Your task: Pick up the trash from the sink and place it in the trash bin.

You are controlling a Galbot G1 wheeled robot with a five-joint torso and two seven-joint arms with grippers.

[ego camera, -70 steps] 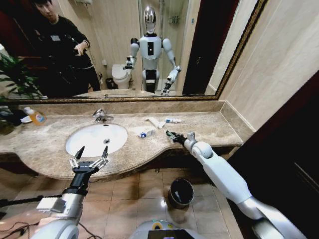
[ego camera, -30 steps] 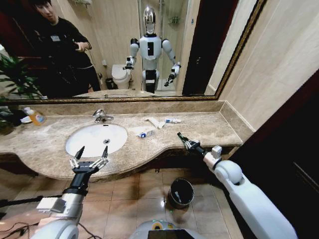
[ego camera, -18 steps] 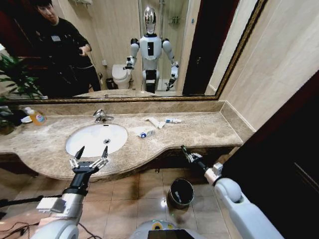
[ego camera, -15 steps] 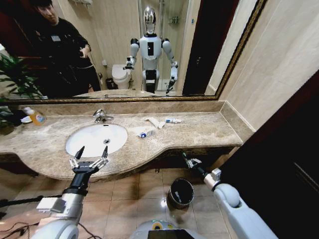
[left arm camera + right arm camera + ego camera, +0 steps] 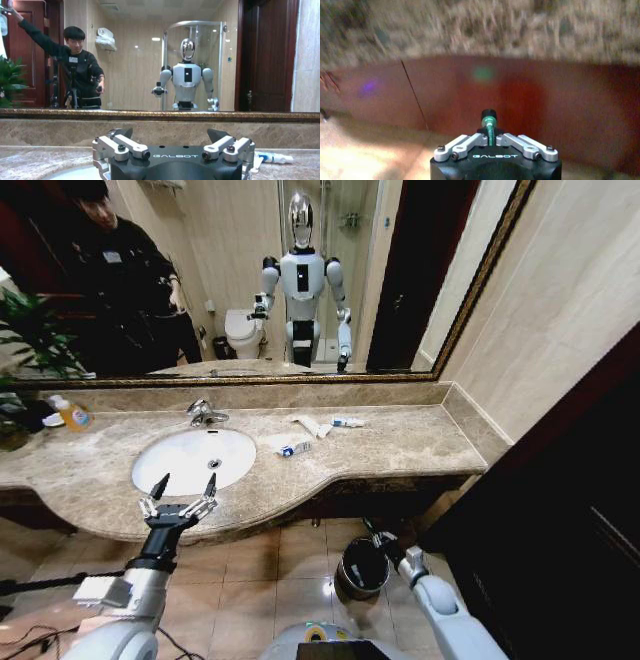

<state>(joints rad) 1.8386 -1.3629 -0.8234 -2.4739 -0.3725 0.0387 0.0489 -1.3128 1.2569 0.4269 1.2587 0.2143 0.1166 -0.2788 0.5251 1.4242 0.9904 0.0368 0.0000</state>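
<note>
- One slim green tube (image 5: pixel 489 129) with a dark cap is pinched in the right claw (image 5: pixel 378 537), the fingers drawn in narrow around it, seen plainly from the right wrist.
- That right claw hangs low below the bench edge, right at the shiny rim of the small round dark trash bin (image 5: pixel 362 566) on the tiled floor.
- From the head view I can't say for sure whether the tube's tip sits over the bin's mouth or just off its rim; the claw overlaps the rim's upper right edge.
- Doing the drop well, by my read: centre the claw over the dark opening before letting go, keep the tube pointing down, and open only when it is clearly inside the rim, since a light tube could clip the metal edge and skitter onto the tiles.
- Left claw (image 5: pixel 178 502) hovers with its fingers spread wide and empty, well above the front lip of the white oval sink (image 5: pixel 193 460).
- Several pieces wait on the beige marble bench (image 5: pixel 400 442): a white tube with blue marks (image 5: pixel 294 449) beside the basin, and farther back a white wrapper (image 5: pixel 309 425) and another small blue-and-white tube (image 5: pixel 347 422).
- Plenty left, then: the basin itself looks bare.
</note>
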